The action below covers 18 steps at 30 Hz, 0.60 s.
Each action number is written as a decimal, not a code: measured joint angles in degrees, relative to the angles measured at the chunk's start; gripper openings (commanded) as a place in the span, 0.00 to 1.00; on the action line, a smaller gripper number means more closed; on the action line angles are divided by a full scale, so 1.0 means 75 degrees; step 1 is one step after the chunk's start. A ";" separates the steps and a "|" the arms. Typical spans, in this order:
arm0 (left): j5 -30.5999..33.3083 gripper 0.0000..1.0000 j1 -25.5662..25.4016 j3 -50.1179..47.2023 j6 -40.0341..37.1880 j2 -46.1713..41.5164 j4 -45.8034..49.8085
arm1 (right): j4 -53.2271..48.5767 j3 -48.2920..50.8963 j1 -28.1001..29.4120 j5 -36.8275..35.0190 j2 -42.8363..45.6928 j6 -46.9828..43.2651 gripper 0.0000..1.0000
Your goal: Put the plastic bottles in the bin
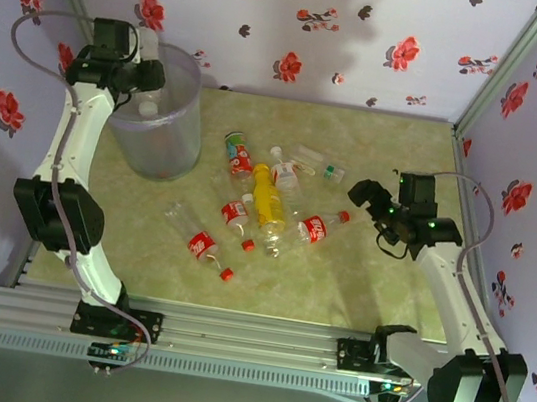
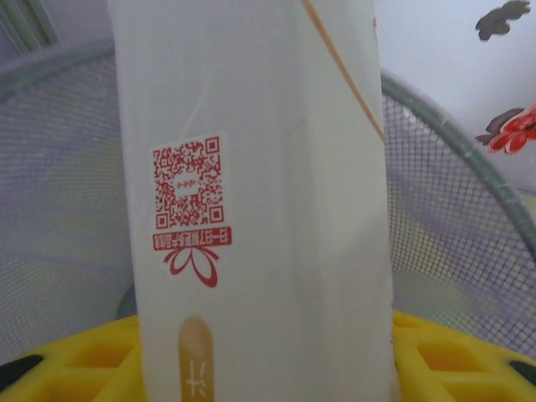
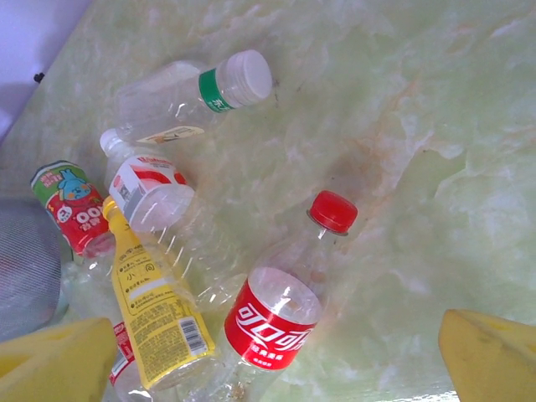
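Left gripper, upper left of the top view: clenched on a white labelled plastic bottle, held at the rim of the tall translucent grey mesh-walled bin. My right gripper, right of centre: released, fingers wide apart above the pale green marbled table. The other clear plastic bottles and one yellow bottle lie clustered mid-frame, outside the bin.
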<state>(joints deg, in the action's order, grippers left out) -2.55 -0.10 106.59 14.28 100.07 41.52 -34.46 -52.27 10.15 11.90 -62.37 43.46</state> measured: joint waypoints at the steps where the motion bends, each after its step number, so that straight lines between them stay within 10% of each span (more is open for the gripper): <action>1: -0.0044 0.14 -0.0009 -0.0047 0.0000 0.0032 -0.0009 | 0.0000 0.0000 0.0003 0.0000 -0.0041 -0.0003 0.99; 14: -0.0294 0.26 -0.0388 -0.1335 0.0012 0.0393 -0.0469 | -0.0495 -0.0172 0.0385 -0.0542 -0.0102 -0.0201 0.99; 18: -0.0291 0.58 -0.0388 -0.1463 0.0026 0.0495 -0.0519 | -0.0542 -0.0169 0.0452 -0.0702 -0.0117 -0.0195 0.99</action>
<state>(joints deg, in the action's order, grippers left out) -4.73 -3.01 95.61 14.48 103.79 37.63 -38.52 -53.54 13.54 6.63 -63.24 42.00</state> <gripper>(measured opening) 0.520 0.993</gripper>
